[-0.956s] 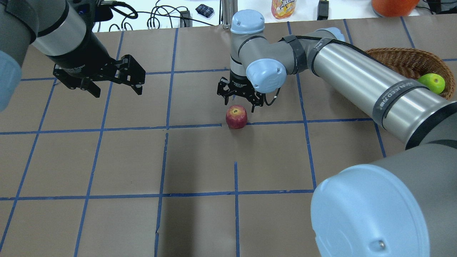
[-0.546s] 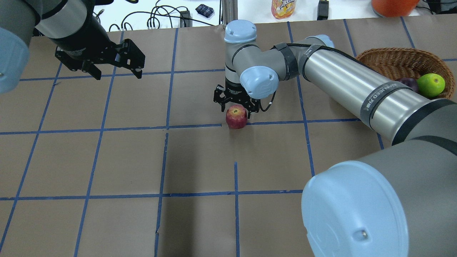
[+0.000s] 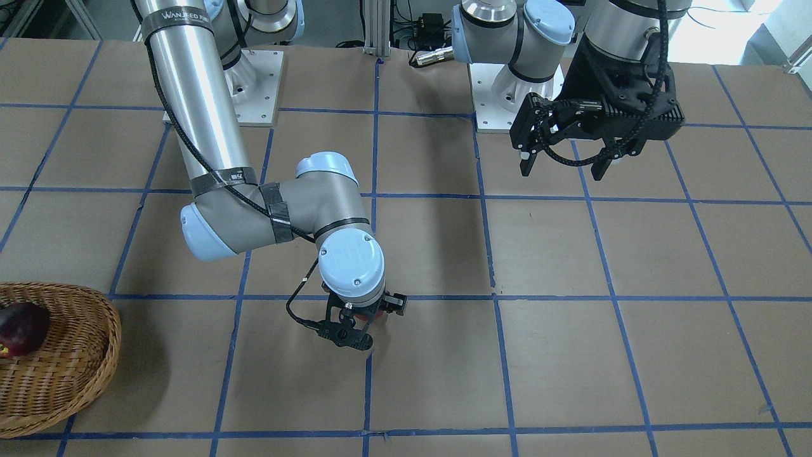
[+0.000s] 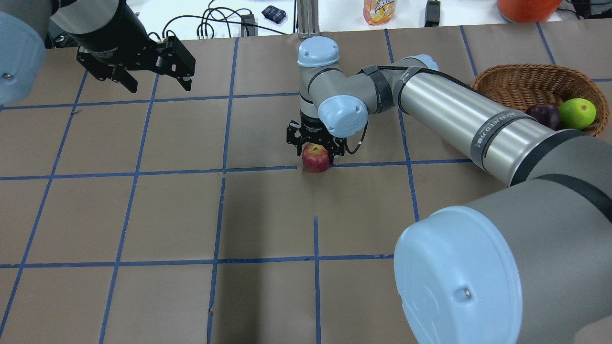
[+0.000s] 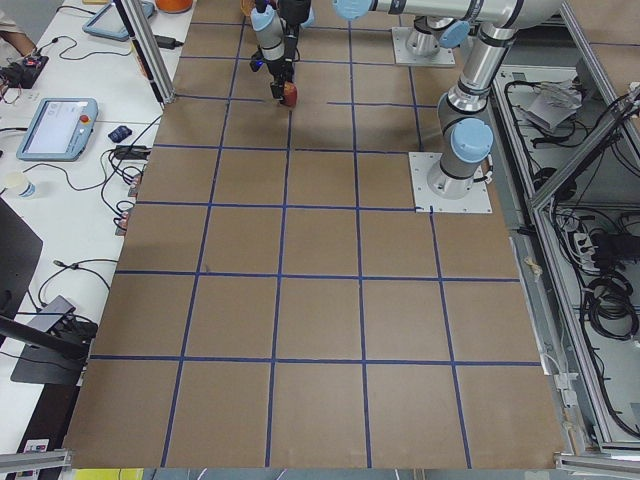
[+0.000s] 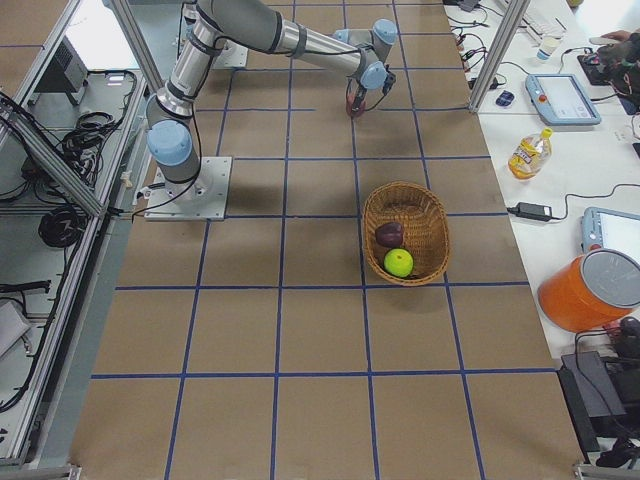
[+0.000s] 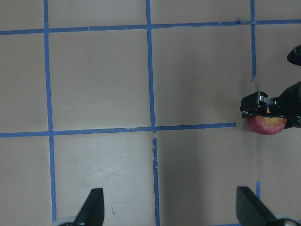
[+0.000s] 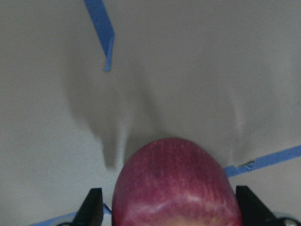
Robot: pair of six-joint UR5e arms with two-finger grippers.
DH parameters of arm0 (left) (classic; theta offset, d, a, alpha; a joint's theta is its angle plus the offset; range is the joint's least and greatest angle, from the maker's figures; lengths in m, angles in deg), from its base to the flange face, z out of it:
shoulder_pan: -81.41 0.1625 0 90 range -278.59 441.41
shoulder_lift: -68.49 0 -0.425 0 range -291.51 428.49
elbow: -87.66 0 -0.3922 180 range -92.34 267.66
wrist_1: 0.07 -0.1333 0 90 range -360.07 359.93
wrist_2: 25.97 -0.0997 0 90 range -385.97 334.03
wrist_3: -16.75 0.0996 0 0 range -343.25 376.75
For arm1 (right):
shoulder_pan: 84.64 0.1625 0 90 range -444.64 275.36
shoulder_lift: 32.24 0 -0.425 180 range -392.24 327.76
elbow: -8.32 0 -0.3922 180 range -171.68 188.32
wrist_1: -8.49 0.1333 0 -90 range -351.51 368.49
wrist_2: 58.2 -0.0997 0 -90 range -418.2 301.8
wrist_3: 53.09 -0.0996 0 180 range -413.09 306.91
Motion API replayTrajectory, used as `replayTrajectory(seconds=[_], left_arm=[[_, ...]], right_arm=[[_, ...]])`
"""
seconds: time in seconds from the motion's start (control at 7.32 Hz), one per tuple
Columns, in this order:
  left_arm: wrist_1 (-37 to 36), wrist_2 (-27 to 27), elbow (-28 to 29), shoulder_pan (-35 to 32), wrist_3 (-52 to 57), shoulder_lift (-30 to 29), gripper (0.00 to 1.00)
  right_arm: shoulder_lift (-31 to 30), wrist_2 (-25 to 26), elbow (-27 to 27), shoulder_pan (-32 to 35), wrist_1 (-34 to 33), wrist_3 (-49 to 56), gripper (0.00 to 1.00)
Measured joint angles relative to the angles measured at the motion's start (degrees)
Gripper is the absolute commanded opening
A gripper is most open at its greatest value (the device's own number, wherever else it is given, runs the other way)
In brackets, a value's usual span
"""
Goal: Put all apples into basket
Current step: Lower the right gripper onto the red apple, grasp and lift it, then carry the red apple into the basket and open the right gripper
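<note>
A red apple (image 4: 315, 160) with a yellowish blush stands on the brown table at mid-field; it also shows in the left wrist view (image 7: 265, 125) and fills the right wrist view (image 8: 174, 183). My right gripper (image 4: 314, 152) is open and down over it, with one finger (image 8: 94, 207) on each side. The wicker basket (image 4: 526, 79) at the far right holds the lime green apple (image 4: 577, 113) and the maroon apple (image 4: 542, 114). My left gripper (image 4: 138, 81) is open and empty, raised at the far left.
Beyond the table's far edge are a juice bottle (image 4: 380, 10), an orange container (image 4: 526, 7) and cables (image 4: 210, 24). The right arm's long silver link (image 4: 468, 119) stretches from the near right across to the apple, passing in front of the basket.
My right gripper has moved down and slightly left, from beside the red apple to straddling it. My left gripper has drawn back toward the far left. The maroon apple has come into view.
</note>
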Motion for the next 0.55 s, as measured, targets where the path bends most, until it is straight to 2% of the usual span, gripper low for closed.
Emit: replayTrajectory(seconds=[0.27,0.55], left_arm=[[-2.06,0.21,-1.84,0.18,-0.11,-0.28,1.00],[-0.01,-0.23,-2.16,0.30,-1.65,-0.28,1.00]], right_arm=[[-1.29,0.67,0.46,-0.78,-1.54,0.33,0.00],[-4.94,3.03,0.92,-3.69,0.38,1.80,0.00]])
